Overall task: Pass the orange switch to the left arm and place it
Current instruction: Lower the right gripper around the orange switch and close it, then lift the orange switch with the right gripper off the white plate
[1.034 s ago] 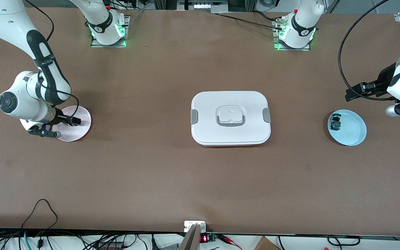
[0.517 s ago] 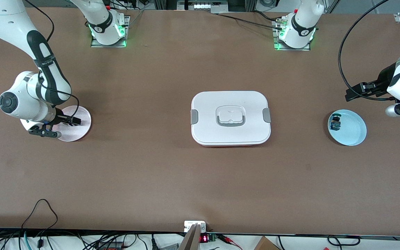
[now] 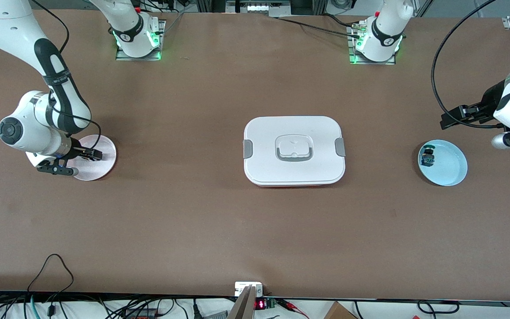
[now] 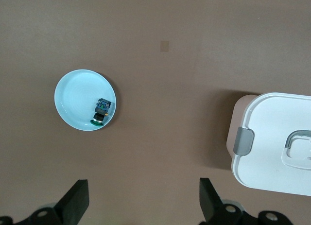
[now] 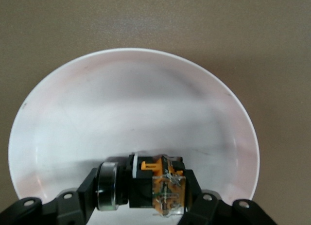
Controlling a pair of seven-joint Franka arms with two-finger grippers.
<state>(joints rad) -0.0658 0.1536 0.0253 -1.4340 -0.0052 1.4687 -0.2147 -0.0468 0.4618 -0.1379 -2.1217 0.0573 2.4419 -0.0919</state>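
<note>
The white box (image 3: 294,150) sits lid-on in the middle of the brown surface (image 3: 255,230), squarely between the two plates and so between the two arms' working ends. It has a grey latch on each short side and a recessed handle in the lid, with a thin red edge showing along its base.

There are two plates and two switches, one switch per plate. The pale pink plate (image 3: 100,166) lies toward the right arm's end of the surface; the light blue plate (image 3: 447,166) lies toward the left arm's end, well apart from the box. In the blue plate, close to its rim, rests the small dark switch with the blue-green cap (image 3: 426,157).

The right hand (image 5: 141,198) is down in the pink plate, its two black fingers (image 5: 85,193) closed on the orange switch (image 5: 153,183). The switch lies on its side between them on the plate's floor, near the middle, its round dark end toward one finger and its orange body with the clear tan end toward the other (from the front view the switch itself is hidden under the wrist).

The left hand (image 4: 143,200) hangs in the air over the bare surface, beside the blue plate; the arm waits. Its fingers (image 4: 77,200) stand wide apart with nothing between them, and the blue plate and one end of the box both show below it.
</note>
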